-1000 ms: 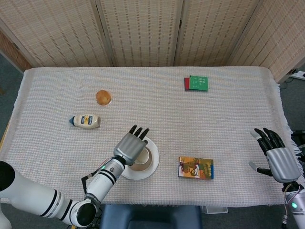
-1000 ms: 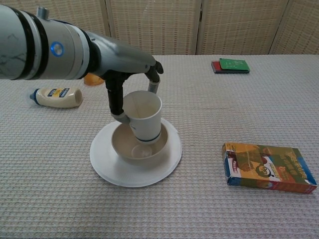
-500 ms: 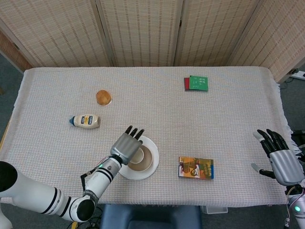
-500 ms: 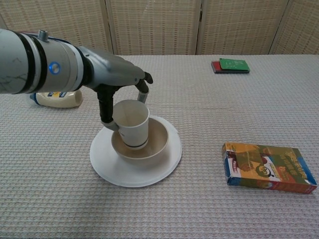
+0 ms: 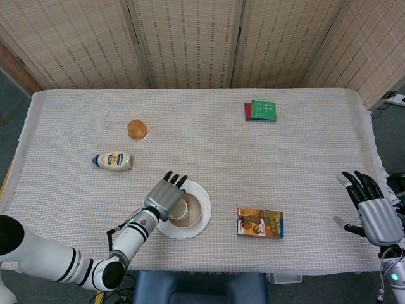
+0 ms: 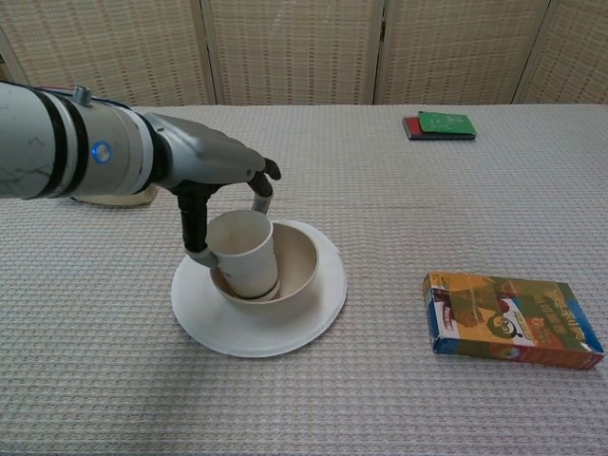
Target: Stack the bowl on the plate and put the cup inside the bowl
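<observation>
Cup (image 6: 241, 251) upright, mouth up, inside bowl (image 6: 296, 269), gripped by left hand (image 6: 217, 171)

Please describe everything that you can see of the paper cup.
The cup is white with a thin dark line near its base and looks like paper, with a rolled rim and an open, empty mouth. It stands nearly upright, tilted a little, with its base down inside the cream bowl, toward the bowl's left side; the bowl sits on the white plate. The left hand holds it from above, fingers on opposite sides near the rim.
</observation>
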`<move>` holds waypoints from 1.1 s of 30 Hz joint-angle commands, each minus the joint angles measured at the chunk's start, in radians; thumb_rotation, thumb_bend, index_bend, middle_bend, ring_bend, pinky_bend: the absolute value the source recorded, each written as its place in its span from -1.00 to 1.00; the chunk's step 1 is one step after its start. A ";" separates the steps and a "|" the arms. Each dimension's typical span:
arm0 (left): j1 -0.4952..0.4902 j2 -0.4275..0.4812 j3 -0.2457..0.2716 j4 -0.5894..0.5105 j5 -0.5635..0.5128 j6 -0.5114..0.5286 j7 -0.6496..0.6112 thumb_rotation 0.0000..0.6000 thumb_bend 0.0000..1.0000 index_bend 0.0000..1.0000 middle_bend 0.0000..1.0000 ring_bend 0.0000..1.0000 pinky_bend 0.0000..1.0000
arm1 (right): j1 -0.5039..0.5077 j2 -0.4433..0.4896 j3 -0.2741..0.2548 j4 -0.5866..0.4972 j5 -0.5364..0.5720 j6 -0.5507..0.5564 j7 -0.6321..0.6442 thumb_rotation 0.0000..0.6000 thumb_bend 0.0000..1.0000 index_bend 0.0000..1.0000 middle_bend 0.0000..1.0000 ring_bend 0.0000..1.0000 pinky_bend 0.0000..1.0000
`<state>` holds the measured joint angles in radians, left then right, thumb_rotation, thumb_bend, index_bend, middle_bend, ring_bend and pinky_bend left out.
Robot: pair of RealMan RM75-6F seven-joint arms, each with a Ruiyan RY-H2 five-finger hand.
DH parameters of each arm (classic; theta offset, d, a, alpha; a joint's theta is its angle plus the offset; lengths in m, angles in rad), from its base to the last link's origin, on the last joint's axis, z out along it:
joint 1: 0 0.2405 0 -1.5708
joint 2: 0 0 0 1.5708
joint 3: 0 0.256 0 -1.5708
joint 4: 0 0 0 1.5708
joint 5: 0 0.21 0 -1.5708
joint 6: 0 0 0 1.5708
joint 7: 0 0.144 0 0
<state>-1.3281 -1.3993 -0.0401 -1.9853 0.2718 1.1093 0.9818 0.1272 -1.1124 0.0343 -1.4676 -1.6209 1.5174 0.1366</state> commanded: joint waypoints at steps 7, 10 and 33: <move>-0.003 -0.027 0.000 0.022 0.014 -0.018 -0.011 1.00 -0.53 -0.08 -1.00 -1.00 -0.89 | -0.001 0.001 0.002 0.001 0.002 0.003 0.005 1.00 -0.67 -0.82 -0.84 -0.99 -0.85; -0.001 -0.033 0.001 0.029 0.022 -0.023 -0.017 1.00 -0.53 -0.09 -1.00 -1.00 -0.89 | -0.002 0.001 0.002 0.002 0.002 0.006 0.008 1.00 -0.67 -0.82 -0.84 -0.99 -0.85; 0.011 -0.052 0.000 0.057 0.075 -0.031 -0.054 1.00 -0.53 -0.51 -1.00 -1.00 -0.89 | 0.001 0.000 0.003 0.005 0.003 0.000 0.011 1.00 -0.67 -0.82 -0.84 -0.99 -0.85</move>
<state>-1.3178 -1.4512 -0.0404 -1.9286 0.3462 1.0781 0.9286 0.1287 -1.1128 0.0375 -1.4623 -1.6182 1.5179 0.1480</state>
